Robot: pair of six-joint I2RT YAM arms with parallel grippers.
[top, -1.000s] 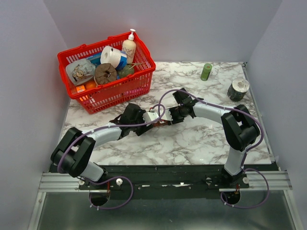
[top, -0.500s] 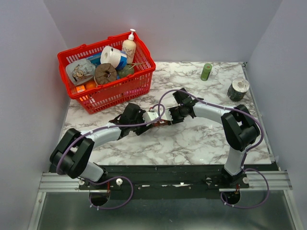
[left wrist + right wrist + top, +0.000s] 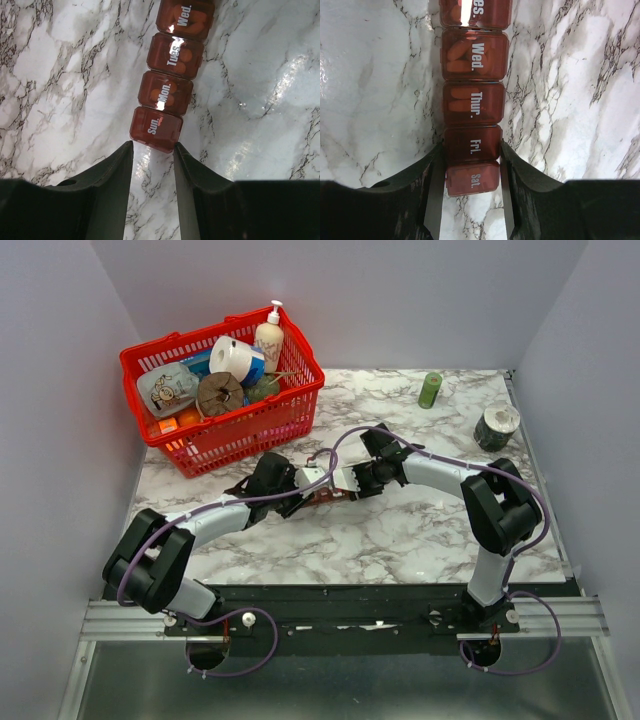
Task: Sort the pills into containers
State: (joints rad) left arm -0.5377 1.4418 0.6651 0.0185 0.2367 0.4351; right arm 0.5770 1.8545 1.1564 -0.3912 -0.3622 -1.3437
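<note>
**Red-brown pill strip gripped at one end on the marble**

Your pill container strip (image 3: 325, 498) lies flat on the marble table (image 3: 420, 535), stretched between the two arms near the middle of the top view. All of its lids in view are down.

Your right gripper (image 3: 471, 146) is clamped across the strip's far end. Its fingers (image 3: 436, 165) press against both sides of the compartments marked Fri. and Sat., with the Thur. and Wed. compartments running on ahead of it.

Your left gripper (image 3: 152, 149) sits at the opposite end with its jaws parted and bare marble showing between them. The Sun. compartment lies just beyond the fingertips (image 3: 126, 150), close to them but not between them. You cannot tell from this view whether the tips touch its corners.

Orange pills (image 3: 167, 99) show through the tinted lids of Mon., Tues., Wed. and Thur. What the end compartments hold is not clear.

Behind the left arm stands a red basket (image 3: 240, 432) packed with household items. A green cylinder (image 3: 430, 390) and a roll of tape (image 3: 496, 426) sit well apart, at the far right of the table.
</note>
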